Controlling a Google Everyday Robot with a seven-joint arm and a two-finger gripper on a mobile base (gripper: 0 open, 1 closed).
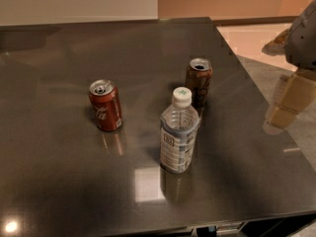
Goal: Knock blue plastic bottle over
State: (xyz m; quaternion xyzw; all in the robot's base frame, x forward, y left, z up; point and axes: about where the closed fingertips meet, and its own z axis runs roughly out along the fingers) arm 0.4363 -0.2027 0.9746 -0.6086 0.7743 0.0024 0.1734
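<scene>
The blue plastic bottle (178, 132), clear with a white cap and a pale label, stands upright near the middle of the dark table (59, 181). My gripper (289, 102) is at the right edge of the view, over the table's right side, well to the right of the bottle and apart from it. Its pale finger (295, 95) points down toward the table top.
A red cola can (104, 105) stands upright left of the bottle. A brown can (199, 81) stands upright just behind the bottle to its right. The table's right edge runs diagonally near my gripper; pale floor lies beyond it.
</scene>
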